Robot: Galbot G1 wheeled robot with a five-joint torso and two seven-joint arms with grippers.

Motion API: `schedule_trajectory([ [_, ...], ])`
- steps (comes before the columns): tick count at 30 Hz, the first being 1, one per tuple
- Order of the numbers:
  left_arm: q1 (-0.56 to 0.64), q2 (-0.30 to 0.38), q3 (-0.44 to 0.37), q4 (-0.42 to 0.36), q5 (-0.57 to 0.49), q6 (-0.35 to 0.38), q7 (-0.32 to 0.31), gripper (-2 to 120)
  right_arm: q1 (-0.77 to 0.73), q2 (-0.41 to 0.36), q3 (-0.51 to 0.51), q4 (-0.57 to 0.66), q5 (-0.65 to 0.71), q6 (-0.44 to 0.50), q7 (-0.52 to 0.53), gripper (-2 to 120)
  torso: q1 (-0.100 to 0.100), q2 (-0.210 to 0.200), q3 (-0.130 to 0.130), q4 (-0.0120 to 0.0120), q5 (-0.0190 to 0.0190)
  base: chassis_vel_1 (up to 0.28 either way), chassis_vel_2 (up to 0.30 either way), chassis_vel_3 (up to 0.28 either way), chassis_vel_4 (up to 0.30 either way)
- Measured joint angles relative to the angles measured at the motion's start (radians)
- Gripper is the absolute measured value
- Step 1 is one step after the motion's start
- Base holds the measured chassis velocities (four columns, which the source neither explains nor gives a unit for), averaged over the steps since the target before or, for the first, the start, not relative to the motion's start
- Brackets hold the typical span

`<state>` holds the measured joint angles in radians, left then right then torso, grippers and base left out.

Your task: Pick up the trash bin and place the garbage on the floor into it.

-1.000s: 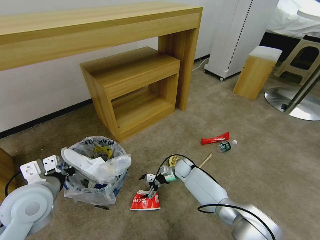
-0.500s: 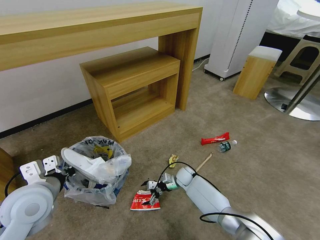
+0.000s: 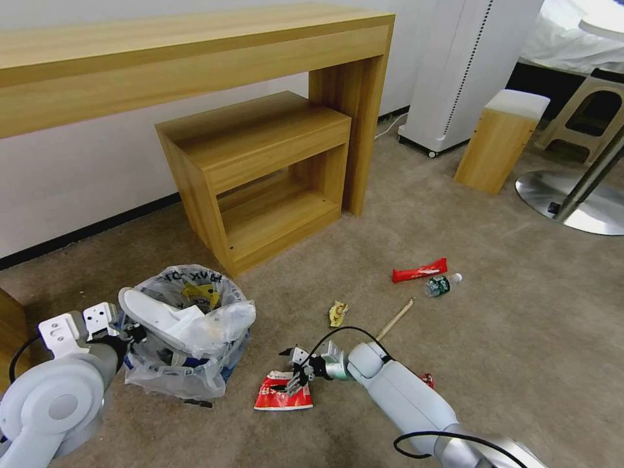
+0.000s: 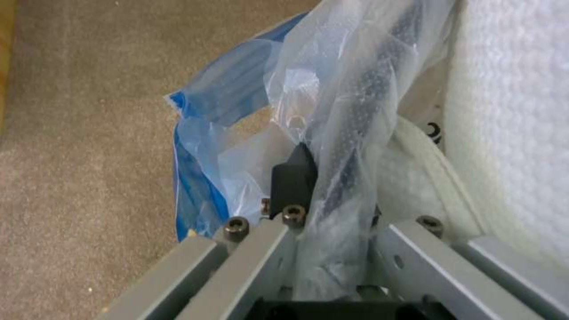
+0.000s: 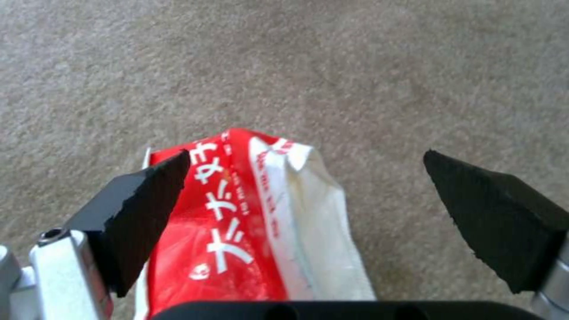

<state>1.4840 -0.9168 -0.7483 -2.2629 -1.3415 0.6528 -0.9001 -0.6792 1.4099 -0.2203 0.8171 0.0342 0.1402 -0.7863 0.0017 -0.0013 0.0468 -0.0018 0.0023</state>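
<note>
Right gripper low over the red-white packet on the floor, fingers spread wide either side of it (not touching). Left gripper fingers clamped on the bin liner rim; bin sits just left of packet.

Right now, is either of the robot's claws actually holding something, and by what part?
Left gripper pinches the trash bin by its bag-lined rim. Right gripper holds nothing: it is open over the red-white packet on the floor.

Glossy red-white packet on matt, short-pile, seemingly rough carpet.
</note>
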Motion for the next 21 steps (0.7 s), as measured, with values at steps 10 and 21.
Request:
schedule_trajectory([
  [10, 0.002, -0.002, 0.000, -0.001, 0.002, 0.000, 0.000, 0, -0.020, -0.001, -0.004, 0.007, -0.057, 0.008, -0.068, 76, 0.000, 0.000, 0.000, 0.0000, 0.0000, 0.000, 0.000, 0.000, 0.000],
  [21, 0.003, -0.003, -0.002, -0.005, 0.002, 0.000, 0.000, 0, -0.033, -0.010, 0.006, 0.019, -0.201, 0.029, -0.131, 68, 0.000, 0.000, 0.000, 0.0002, 0.0002, 0.000, 0.000, 0.000, 0.000],
])
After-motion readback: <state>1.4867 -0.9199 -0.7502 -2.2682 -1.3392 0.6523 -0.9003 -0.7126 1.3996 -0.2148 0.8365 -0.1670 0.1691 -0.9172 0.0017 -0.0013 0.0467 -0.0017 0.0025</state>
